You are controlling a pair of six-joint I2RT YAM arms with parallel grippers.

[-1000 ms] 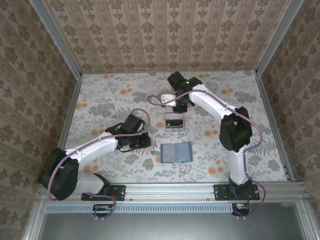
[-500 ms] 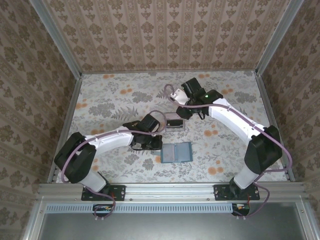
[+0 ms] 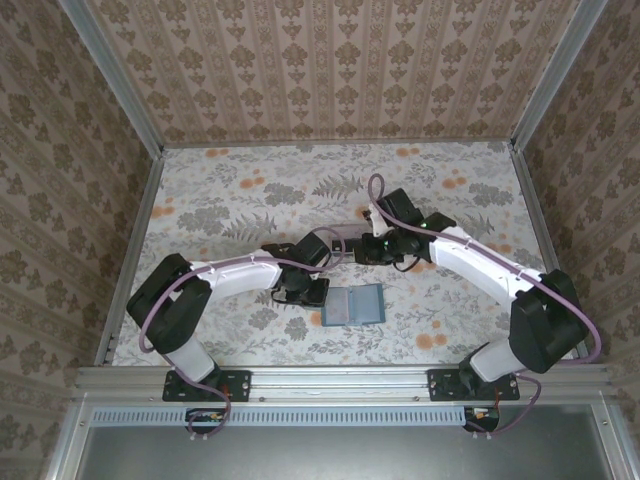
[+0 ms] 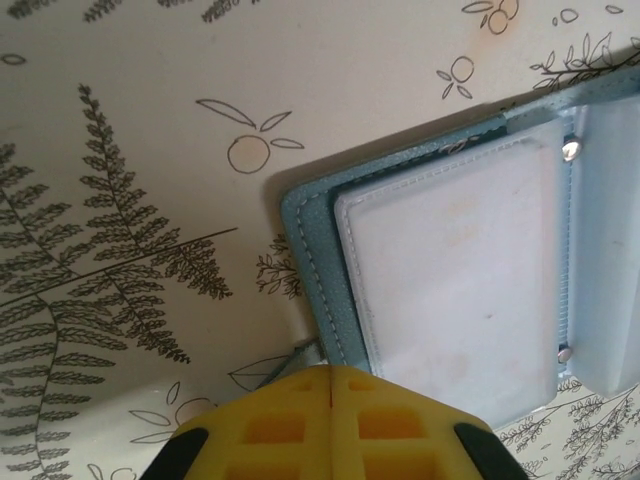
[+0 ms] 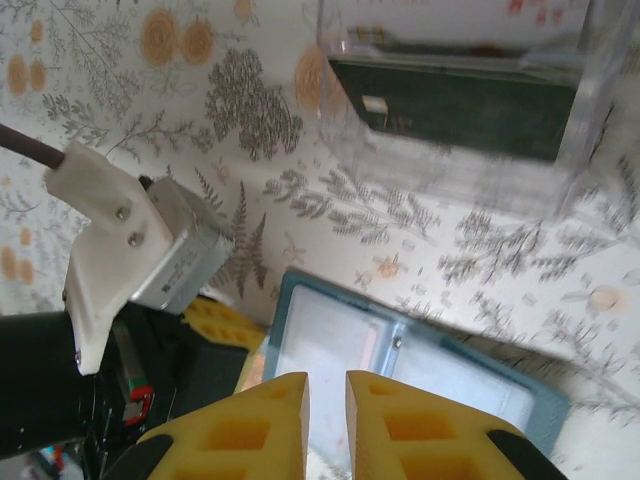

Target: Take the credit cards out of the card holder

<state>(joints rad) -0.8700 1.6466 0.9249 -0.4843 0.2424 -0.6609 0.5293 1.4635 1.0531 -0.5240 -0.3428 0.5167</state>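
The card holder point(image 3: 352, 305) lay spread open near the middle of the counter point(image 3: 220, 200), a little toward its near edge. A pale credit card point(image 4: 450, 270) sat tucked in its clear pocket. The left gripper point(image 4: 330, 395) sat low at the holder's left edge, fingers pressed together. I couldn't tell whether they pinched anything. The right gripper point(image 5: 326, 400) hovered just behind the holder, fingers a slim gap apart and empty, with the clear tray point(image 5: 460, 90) just beyond. It looked like the holder was being steadied before a card was drawn. Next, I'd say, the right fingers needed to catch the card's edge and slide it free.
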